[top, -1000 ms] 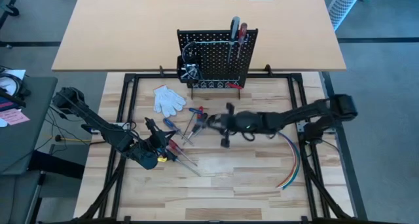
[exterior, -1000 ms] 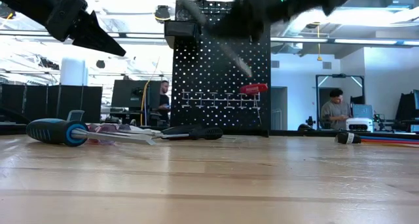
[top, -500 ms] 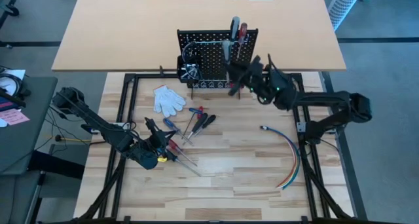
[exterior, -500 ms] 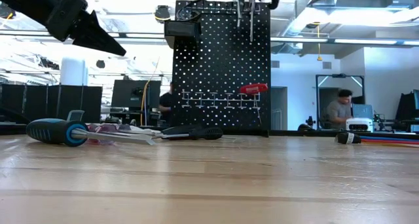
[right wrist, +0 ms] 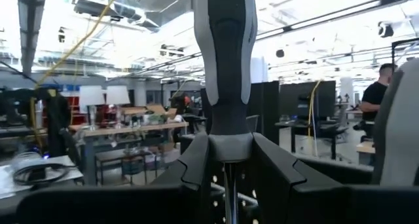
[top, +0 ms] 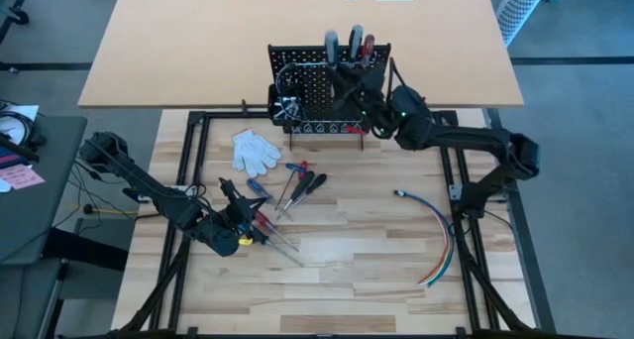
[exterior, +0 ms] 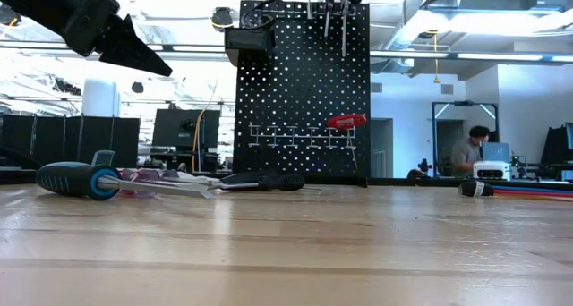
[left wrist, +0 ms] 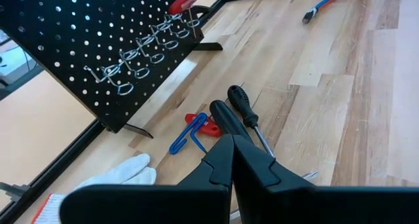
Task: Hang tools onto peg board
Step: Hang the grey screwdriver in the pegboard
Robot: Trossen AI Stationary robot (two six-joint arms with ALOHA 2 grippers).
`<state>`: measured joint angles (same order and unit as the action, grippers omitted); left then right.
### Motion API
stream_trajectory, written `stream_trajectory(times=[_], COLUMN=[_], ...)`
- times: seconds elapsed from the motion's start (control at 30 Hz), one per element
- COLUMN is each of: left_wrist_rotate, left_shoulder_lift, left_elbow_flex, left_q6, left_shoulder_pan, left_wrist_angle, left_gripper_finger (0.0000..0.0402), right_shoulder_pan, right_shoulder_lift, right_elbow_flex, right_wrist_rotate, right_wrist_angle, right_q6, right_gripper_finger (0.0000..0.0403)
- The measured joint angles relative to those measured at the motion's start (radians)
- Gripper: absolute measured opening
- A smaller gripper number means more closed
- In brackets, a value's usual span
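High view: the right gripper (top: 349, 81) holds a grey-and-black-handled screwdriver (right wrist: 224, 60) at the top of the upright black perforated peg board (top: 315, 93), while the left gripper (top: 230, 192) waits low at the table's left.

From the left, the left gripper's fingers (left wrist: 226, 160) are pressed together with nothing between them, hovering well above the loose tools. Beside it lie a blue-and-black-handled screwdriver (exterior: 76, 179), a pair of white gloves (top: 256, 151), blue- and red-handled tools (top: 295, 168) and two black-handled screwdrivers (top: 309, 183) on the pale wooden table (top: 347, 270). Farther right stands the peg board, a red-handled tool (exterior: 346, 121) on its lower hooks and thin metal shafts (exterior: 344, 27) hanging from its top edge. The right gripper's narrowly parted fingers clamp the grey handle just below its waist. A bundle of coloured wires (top: 439, 235) lies well apart at the right.
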<state>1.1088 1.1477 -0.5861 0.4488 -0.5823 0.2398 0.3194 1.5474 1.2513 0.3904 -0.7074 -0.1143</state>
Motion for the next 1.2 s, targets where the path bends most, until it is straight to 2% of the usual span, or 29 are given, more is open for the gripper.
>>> stream_trajectory(times=[0.47,0.67,1.2], left_wrist_rotate=[0.0,0.0,0.0], left_shoulder_lift=[0.0,0.0,0.0], left_elbow_flex=[0.0,0.0,0.0], left_q6=[0.001,0.001,0.0], left_shoulder_pan=[0.0,0.0,0.0], left_wrist_angle=[0.001,0.0,-0.004], left_gripper_finger=[0.0,0.0,0.0], right_shoulder_pan=[0.068,0.074,0.075], right_shoulder_lift=[0.013,0.012,0.012], right_elbow_flex=[0.013,0.013,0.012], right_wrist_rotate=[0.036,0.033,0.034], right_wrist_angle=[0.03,0.058,0.104], right_q6=[0.009,0.035,0.008], right_gripper_finger=[0.0088,0.0116,0.0118])
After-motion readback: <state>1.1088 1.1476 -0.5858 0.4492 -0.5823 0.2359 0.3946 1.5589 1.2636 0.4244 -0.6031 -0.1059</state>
